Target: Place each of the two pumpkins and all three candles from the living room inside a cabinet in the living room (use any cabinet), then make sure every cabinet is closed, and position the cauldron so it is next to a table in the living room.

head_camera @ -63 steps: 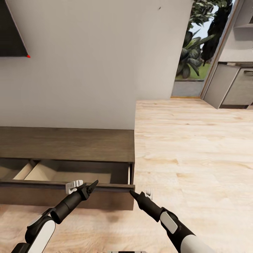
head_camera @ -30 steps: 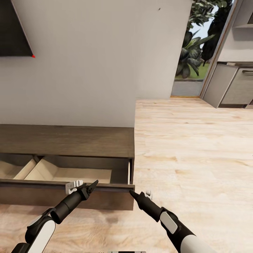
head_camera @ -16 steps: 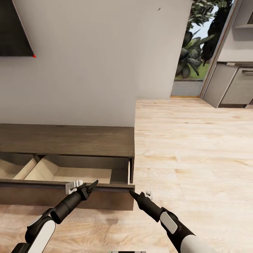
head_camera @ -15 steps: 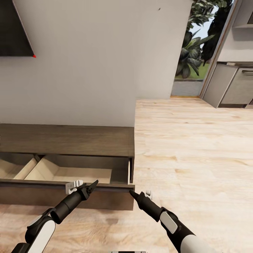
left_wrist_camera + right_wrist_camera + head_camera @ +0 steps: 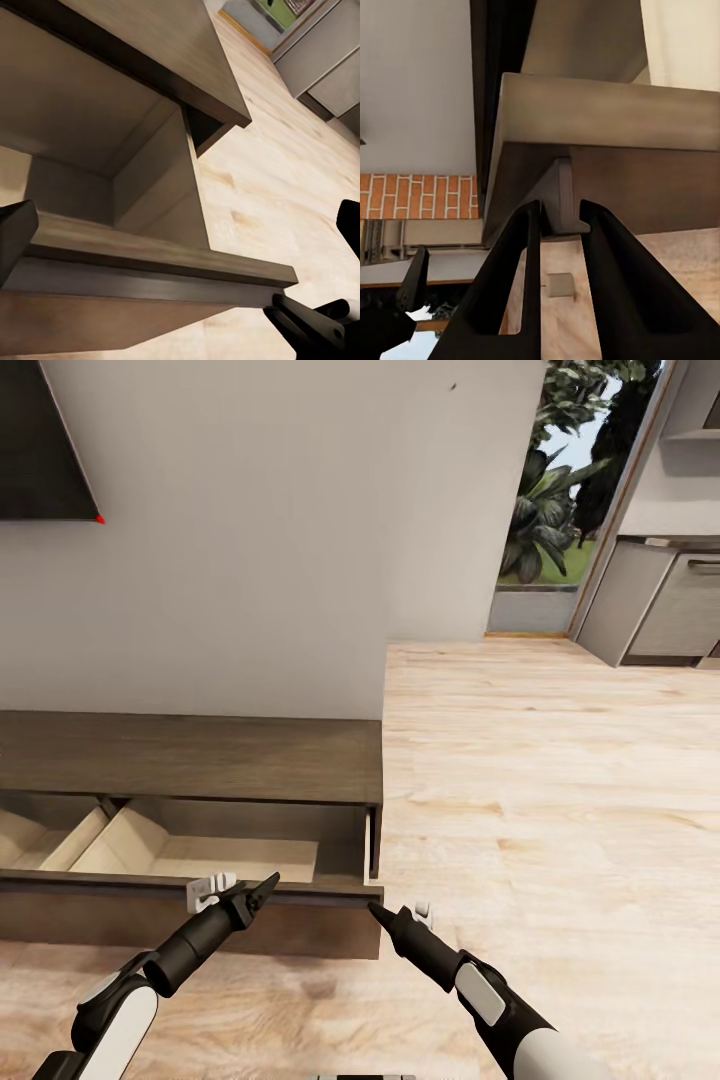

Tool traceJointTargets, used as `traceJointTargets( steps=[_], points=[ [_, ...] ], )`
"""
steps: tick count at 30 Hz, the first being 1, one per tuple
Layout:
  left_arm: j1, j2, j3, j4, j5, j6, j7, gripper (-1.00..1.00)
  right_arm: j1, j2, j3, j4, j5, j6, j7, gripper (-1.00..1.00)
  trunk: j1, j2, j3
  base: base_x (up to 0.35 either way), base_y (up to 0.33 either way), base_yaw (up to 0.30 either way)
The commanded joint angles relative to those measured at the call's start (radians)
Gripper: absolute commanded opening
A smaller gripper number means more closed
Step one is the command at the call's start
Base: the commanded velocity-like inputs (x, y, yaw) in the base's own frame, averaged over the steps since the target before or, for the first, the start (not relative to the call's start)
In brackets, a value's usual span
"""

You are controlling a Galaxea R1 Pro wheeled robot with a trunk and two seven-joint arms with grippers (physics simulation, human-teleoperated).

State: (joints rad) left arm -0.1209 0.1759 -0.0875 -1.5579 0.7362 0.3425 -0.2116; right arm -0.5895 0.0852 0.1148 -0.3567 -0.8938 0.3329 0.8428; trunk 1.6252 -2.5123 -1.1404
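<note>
Long dark brown wood cabinet (image 5: 200, 760) drawer stands out, awaiting items; left hand (image 5: 240, 892) and right hand (image 5: 398, 913) apart, at its front, left empty, right gripping its lip.

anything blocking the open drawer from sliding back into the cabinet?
Nothing visible. The open drawer of the cabinet shows bare pale compartments, nothing sticking up. Both the left gripper and the right gripper sit at the drawer front's top edge, on the robot's side, not behind it.

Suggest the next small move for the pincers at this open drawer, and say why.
Probably let go with the right pincer, then back both pincers, left pincer and right pincer, off the drawer front. The drawer is out far enough, and its compartments look empty, awaiting pumpkins and candles.
</note>
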Motion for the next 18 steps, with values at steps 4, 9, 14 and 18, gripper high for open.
traceJointTargets(
  steps=[4,9,14,18],
  points=[
    [0.000,0.000,0.000,-0.001,0.009,0.005,0.001,1.00,-0.001,-0.002,-0.006,-0.014,-0.033,0.018,0.019,-1.00,0.000,0.000,-0.001,-0.063,0.000,0.000],
    [0.000,0.000,0.000,-0.001,0.009,0.006,0.001,1.00,-0.001,-0.002,-0.006,-0.013,-0.033,0.018,0.023,-1.00,0.000,0.000,-0.001,-0.046,0.000,0.000],
    [0.000,0.000,0.000,-0.001,0.009,0.005,0.001,1.00,-0.001,-0.002,-0.006,-0.013,-0.033,0.018,0.024,-1.00,0.000,0.000,-0.001,-0.007,0.000,0.000],
    [0.000,0.000,0.000,0.000,0.009,0.005,0.001,1.00,-0.001,-0.002,-0.006,-0.013,-0.033,0.018,0.024,-1.00,0.000,0.000,-0.001,-0.001,0.000,0.000]
  ],
)
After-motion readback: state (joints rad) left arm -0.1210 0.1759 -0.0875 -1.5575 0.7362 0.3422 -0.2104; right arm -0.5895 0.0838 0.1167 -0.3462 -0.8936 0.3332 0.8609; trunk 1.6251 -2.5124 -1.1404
